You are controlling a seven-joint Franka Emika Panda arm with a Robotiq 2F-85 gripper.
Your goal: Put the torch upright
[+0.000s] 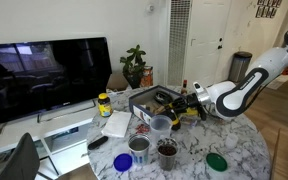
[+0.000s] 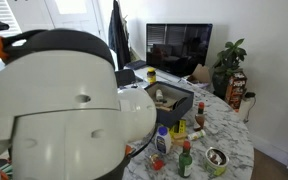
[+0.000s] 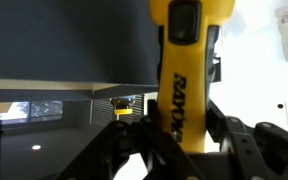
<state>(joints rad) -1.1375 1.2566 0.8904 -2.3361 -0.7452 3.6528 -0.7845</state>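
In an exterior view a cup [image 1: 161, 124] stands near the middle of the round table [image 1: 246, 150]. Reckoned from that cup, a tray [image 1: 144, 97] lies at 11 o'clock, a lidded jar [image 1: 104, 103] at 10, a notepad [image 1: 116, 124] at 9, a tin [image 1: 141, 143] at 7, a second tin [image 1: 168, 151] at 6 and a flat lid [image 1: 216, 161] at 4. Behind the table, the television [image 1: 44, 70] stands at 10 o'clock and the plant [image 1: 134, 62] at 11. In the wrist view the torch [image 3: 184, 60] runs from 6 to 12 o'clock between the fingers of the gripper [image 3: 174, 128].

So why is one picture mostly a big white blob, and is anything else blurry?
In an exterior view the arm sits close to the lens, out of focus, hiding much of the table; in the wrist view the torch looms large, slightly soft, lettering readable.
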